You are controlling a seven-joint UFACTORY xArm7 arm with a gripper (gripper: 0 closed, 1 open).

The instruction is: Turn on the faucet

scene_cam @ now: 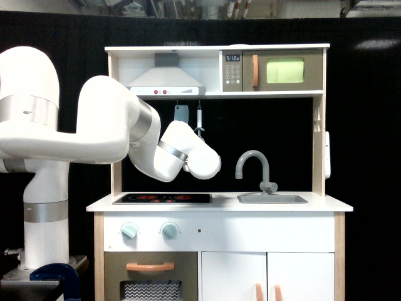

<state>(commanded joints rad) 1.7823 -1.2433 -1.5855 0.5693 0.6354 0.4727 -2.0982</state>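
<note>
Hand hidden behind the wrist; faucet (254, 164) apparently untouched.

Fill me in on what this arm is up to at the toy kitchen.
A white robot arm reaches into the toy kitchen from the exterior view's left. Its rounded end hangs above the stovetop, short of the grey faucet by the sink. Nothing touches the faucet or its small lever, so turning it on is not yet done. The gripper itself cannot be made out from this angle, and nothing appears to be carried.
</note>
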